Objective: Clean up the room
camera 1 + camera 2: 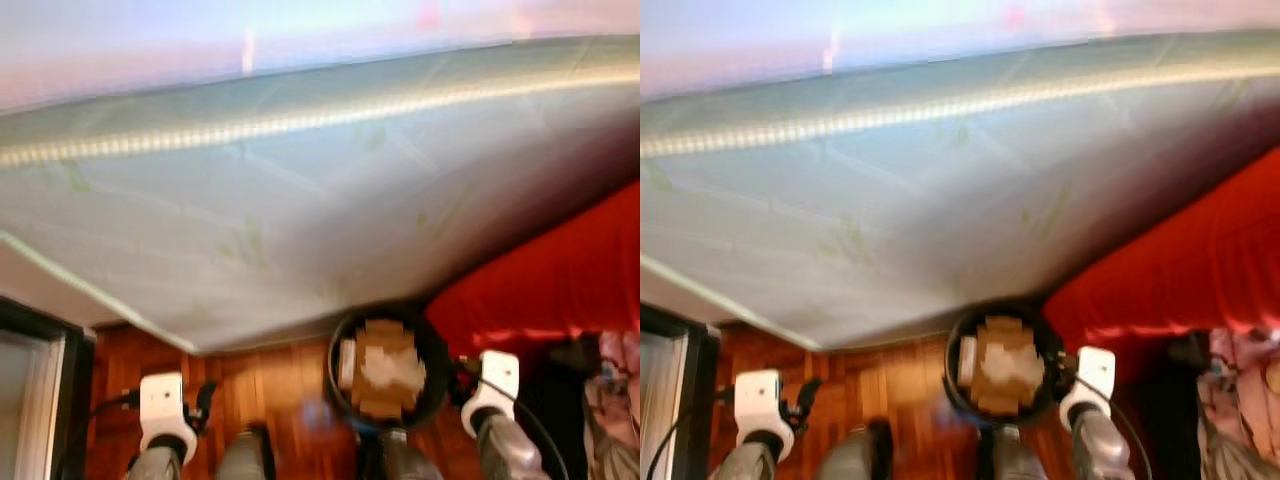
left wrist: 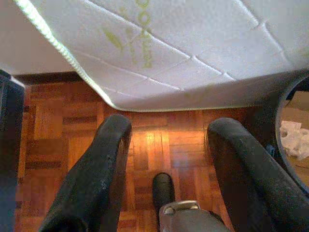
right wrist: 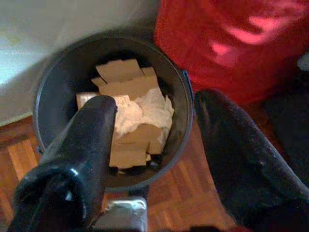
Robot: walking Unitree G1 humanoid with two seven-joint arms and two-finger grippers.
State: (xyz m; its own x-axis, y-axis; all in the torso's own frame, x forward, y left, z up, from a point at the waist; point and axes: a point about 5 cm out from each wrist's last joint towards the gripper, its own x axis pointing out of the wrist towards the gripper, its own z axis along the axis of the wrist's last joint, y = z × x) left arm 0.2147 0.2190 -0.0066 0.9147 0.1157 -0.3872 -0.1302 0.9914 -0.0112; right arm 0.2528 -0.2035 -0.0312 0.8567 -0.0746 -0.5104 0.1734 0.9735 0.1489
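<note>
The bin (image 1: 385, 368), a round black bucket, stands on the wood floor (image 1: 270, 385) right at the robot's feet, slightly to its right. It sits in front of the upright mattress (image 1: 300, 220), and a red cover (image 1: 550, 280) drapes just beside it on the right. The mattress corner juts toward the robot, so bare floor shows as a narrow patch between that corner, the bin and a dark door frame (image 1: 40, 390) at the far left. A heap of patterned cloth (image 1: 610, 390) lies at the right edge, past a dark gap.

The right wrist view looks into the bin: it holds pieces of brown cardboard (image 3: 126, 79) and crumpled white paper (image 3: 145, 113), which the head views blur. The left wrist view shows the quilted stitching and green print on the mattress (image 2: 193, 53), and the bin's rim (image 2: 285, 135) at its side.

Both arms are held low and forward. The left gripper (image 2: 164, 159) hangs over bare floor, fingers (image 2: 96, 179) spread apart, nothing between them. The right gripper (image 3: 154, 140) hovers at the bin's right rim, fingers (image 3: 87, 145) parted and empty.
</note>
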